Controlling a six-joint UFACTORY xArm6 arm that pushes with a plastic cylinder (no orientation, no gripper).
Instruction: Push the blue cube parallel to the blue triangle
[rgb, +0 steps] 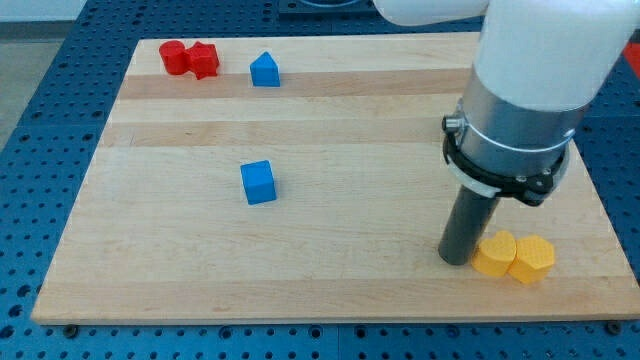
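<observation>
My tip (455, 261) stands near the board's (350, 290) bottom-right edge, touching the left of two yellow blocks (494, 253) (533, 259), holding nothing. Blue cube (258, 183) sits mid-left, bare wood around it. Blue triangle (265, 70) near top edge, right of two red blocks (174, 57) (203, 60)

A single camera looks down at a slant from beyond the 6 o'clock edge of the pale wooden board (330, 290), facing toward 12 o'clock. It stands near enough that the board nearly fills the view, edged by blue perforated table (40, 150). The white and grey arm (525, 90) looms large at 3 o'clock.
</observation>
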